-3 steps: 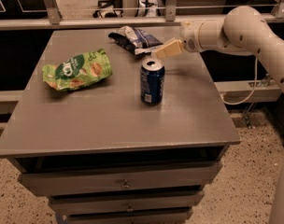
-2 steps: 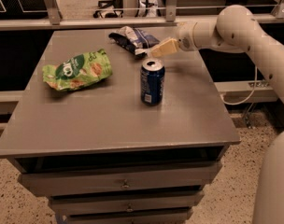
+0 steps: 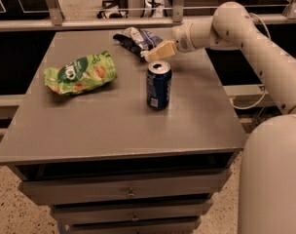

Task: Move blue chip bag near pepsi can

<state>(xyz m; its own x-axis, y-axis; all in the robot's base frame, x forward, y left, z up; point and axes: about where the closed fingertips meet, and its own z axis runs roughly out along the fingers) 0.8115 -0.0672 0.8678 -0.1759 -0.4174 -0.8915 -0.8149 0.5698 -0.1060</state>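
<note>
The blue chip bag (image 3: 137,38), dark blue with white panels, lies crumpled near the table's far edge, right of centre. The pepsi can (image 3: 158,85) stands upright in the middle of the table, in front of the bag. My gripper (image 3: 153,54) reaches in from the right on the white arm. Its pale fingers (image 3: 160,50) lie at the bag's near right corner, just behind the can's top. I cannot tell whether they touch the bag.
A larger bright green chip bag (image 3: 81,73) lies on the left part of the grey table (image 3: 114,130). Drawers sit below the front edge. A metal rail runs behind the table. My white arm (image 3: 255,48) spans the right side.
The arm has swung left. The gripper has moved from the table's right side toward the blue chip bag's near corner. The bag and can have not moved.
</note>
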